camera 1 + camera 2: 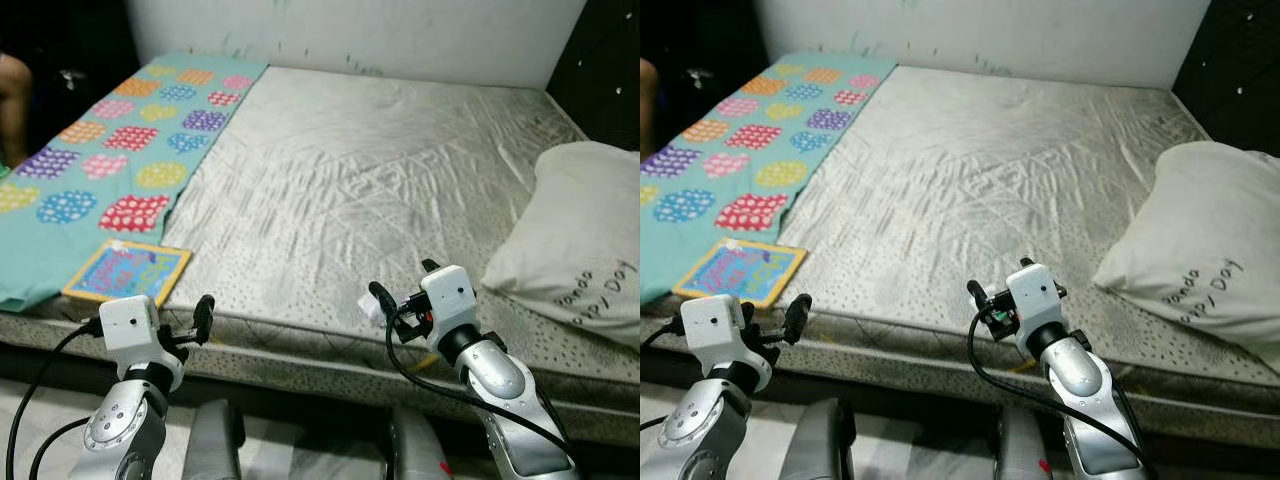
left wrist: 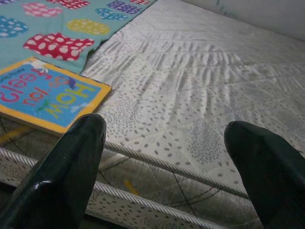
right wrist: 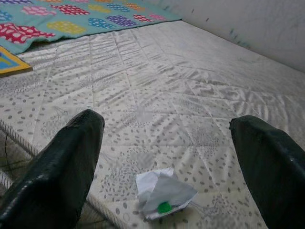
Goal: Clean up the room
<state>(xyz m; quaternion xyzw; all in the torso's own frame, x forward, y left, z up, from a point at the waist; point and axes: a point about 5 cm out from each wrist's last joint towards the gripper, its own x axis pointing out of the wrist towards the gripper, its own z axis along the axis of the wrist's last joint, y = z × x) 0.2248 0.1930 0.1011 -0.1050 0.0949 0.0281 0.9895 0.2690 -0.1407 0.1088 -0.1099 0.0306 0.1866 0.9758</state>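
A crumpled white wrapper (image 3: 164,195) with a green dot lies on the grey mattress (image 1: 370,170) close to its front edge. My right gripper (image 1: 405,282) hovers just above and behind it, open, with the wrapper between and below its fingertips. A yellow-edged picture book (image 1: 128,270) rests on the near end of a teal blanket (image 1: 110,160) with coloured dotted circles. My left gripper (image 1: 190,325) is open at the mattress edge, just right of the book (image 2: 47,95), holding nothing.
A white pillow (image 1: 580,240) with printed lettering lies on the right side of the bed. A pale wall runs along the far side, and a dark headboard (image 1: 610,70) stands at the right. Part of a person (image 1: 12,100) shows at the far left.
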